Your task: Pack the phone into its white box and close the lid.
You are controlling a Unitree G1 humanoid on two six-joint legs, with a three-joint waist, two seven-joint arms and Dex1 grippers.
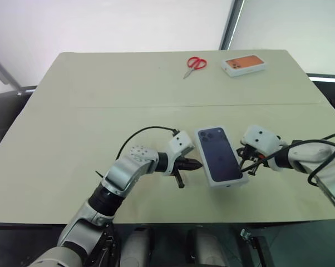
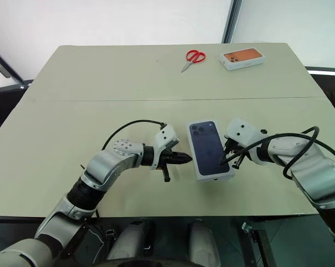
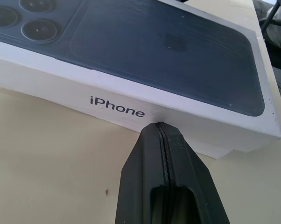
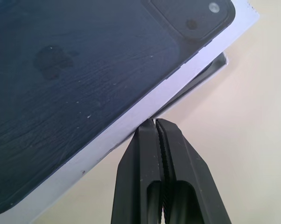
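Note:
The lid (image 1: 218, 156), white with a dark-blue phone picture on top, lies over the white box (image 3: 221, 150) at the table's front middle. It sits slightly raised, and the box's edge shows beneath it (image 4: 211, 69). My left gripper (image 1: 196, 164) is shut, its tip pressed against the lid's left side wall by the printed word (image 3: 160, 127). My right gripper (image 1: 241, 163) is shut too, its tip at the lid's lower right edge (image 4: 154, 122). The phone is hidden.
Red scissors (image 1: 195, 64) and a white box with an orange phone picture (image 1: 244, 64) lie near the far edge of the beige table (image 1: 73, 139). Black cables loop off both wrists near the lid.

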